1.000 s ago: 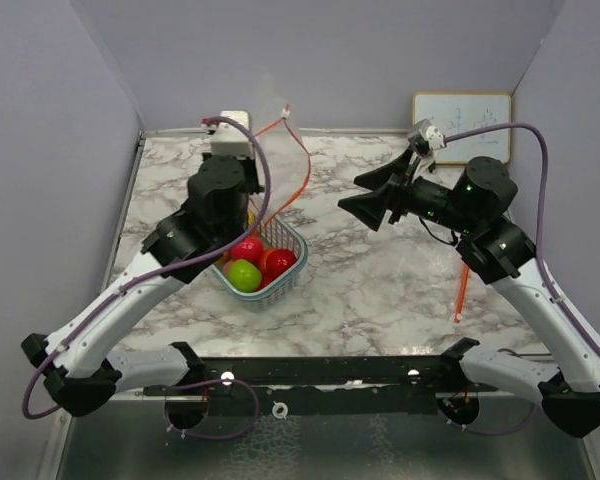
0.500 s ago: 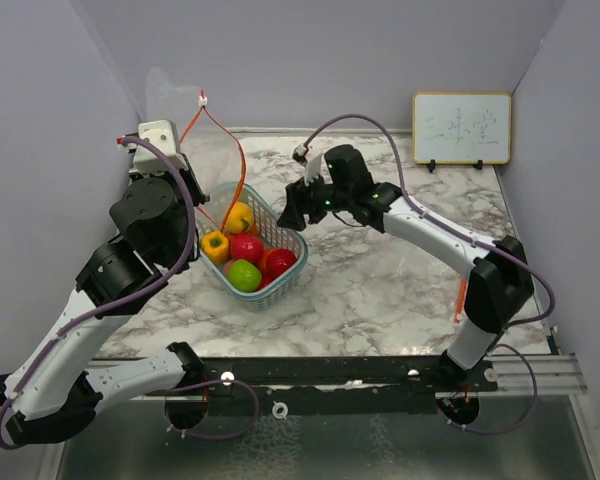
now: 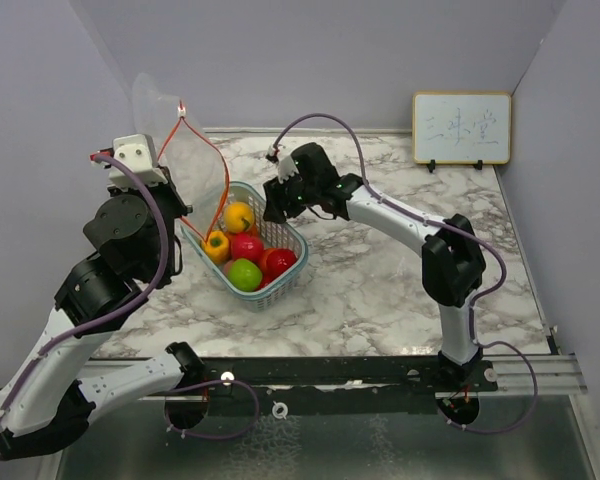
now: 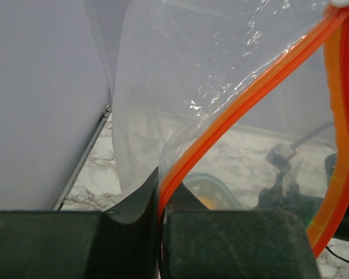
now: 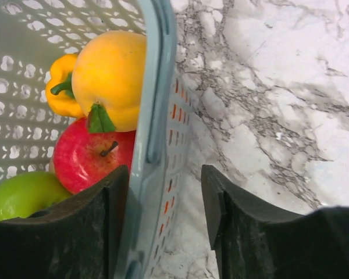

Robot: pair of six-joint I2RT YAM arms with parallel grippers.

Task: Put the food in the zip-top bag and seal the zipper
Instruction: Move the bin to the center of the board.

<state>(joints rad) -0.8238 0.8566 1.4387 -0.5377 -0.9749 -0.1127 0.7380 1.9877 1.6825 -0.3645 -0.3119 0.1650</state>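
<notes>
Both arms have shifted over the last second: the right one has swung from the right side of the table across to the teal basket, while the left has drawn back leftward, carrying the zip-top bag off the basket to a spot beside its left rim.

The left gripper is clamped tight on the zipper, pinching the orange strip between its jaws. The rest of the bag hangs up and away from that pinch, and the two strips spread apart. Held this way, the mouth seems meant to stay open and facing the basket, ready to take what comes.

The right gripper has nothing in its grasp yet. Its jaws stand partly apart and straddle the basket's far wall, one finger inside and one outside. The inner finger is close against the wall, and a gap shows on the outer side. That placement suggests a grip on the rim rather than on a single fruit — probably to tip or drag the whole basket toward the bag.

All the food is in the basket — none is in the bag. The yellow fruit and red apple lie just beside the inner finger, with the green one lower down.
</notes>
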